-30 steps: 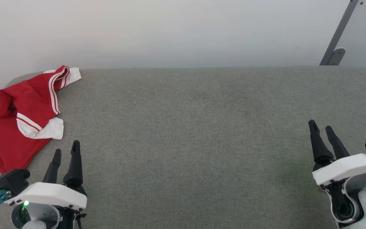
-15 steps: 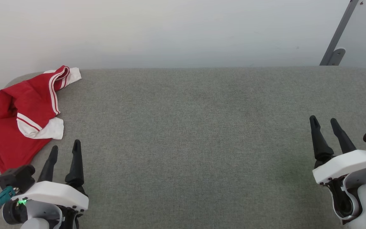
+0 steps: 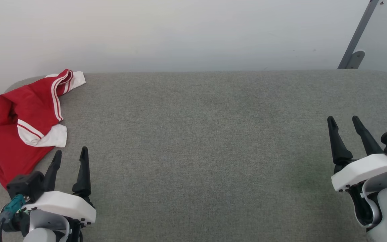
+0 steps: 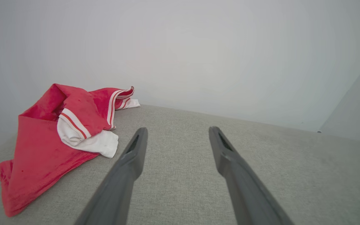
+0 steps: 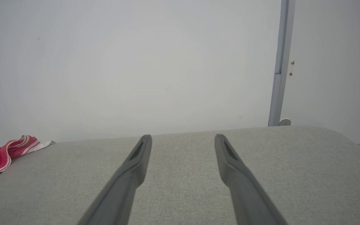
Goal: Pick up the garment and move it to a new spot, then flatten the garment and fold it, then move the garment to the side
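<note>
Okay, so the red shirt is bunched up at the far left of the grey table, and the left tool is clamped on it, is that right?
Not quite. The shirt is bunched at the far left of the table, but the left tool is open and grips nothing. The left wrist view shows its fingers spread over bare table, with the shirt off to one side.

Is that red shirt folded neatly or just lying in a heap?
Crumpled, not folded. The garment lies bunched at the far left corner of the table, a white sleeve end flopped over its red body.
</note>
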`<state>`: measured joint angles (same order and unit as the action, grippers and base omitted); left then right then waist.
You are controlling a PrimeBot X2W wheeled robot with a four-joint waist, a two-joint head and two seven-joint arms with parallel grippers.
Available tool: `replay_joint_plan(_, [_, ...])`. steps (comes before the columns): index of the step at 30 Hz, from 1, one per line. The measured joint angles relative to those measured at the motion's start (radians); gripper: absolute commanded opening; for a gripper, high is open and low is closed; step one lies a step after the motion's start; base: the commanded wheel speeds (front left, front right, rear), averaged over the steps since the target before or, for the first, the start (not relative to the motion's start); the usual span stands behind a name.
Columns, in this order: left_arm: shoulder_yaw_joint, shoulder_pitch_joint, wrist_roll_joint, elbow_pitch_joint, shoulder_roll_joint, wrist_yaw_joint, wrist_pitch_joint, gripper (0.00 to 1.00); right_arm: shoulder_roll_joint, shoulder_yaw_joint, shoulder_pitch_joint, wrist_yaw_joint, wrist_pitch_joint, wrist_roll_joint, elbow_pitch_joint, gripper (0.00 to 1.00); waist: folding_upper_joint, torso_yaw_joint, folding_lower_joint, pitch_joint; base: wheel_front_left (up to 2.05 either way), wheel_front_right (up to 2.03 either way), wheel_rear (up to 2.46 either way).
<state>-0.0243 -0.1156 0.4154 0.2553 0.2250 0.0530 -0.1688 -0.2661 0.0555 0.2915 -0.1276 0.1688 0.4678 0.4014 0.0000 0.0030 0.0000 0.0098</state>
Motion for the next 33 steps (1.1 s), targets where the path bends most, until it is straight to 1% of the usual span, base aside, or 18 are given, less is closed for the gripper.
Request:
replay_joint_plan(8, [0.013, -0.004, -0.05, 0.025, -0.002, 0.01, -0.019, 1.0, -0.005, -0.008, 0.004, 0.0, 0.018, -0.033, 0.002, 1.0, 0.0001, 0.001, 0.0, 0.0, 0.0, 0.0, 0.0])
replay_joint_plan(15, [0.03, -0.005, -0.087, 0.052, -0.004, 0.031, -0.034, 1.0, -0.015, -0.012, 0.004, 0.0, 0.034, -0.076, -0.001, 1.0, 0.0, 0.002, 0.0, 0.0, 0.0, 0.0, 0.0])
replay_joint_plan(27, [0.067, -0.02, -0.135, 0.085, -0.027, 0.062, -0.061, 1.0, -0.005, -0.05, -0.025, 0.0, 0.06, -0.119, -0.012, 1.0, 0.0, 0.004, 0.0, -0.001, 0.0, 0.0, 0.0])
replay_joint_plan(33, [0.072, -0.022, -0.171, 0.097, -0.026, 0.07, -0.07, 1.0, -0.007, -0.055, -0.035, 0.0, 0.069, -0.15, -0.015, 1.0, 0.0, 0.003, 0.0, -0.003, 0.0, 0.0, 0.0])
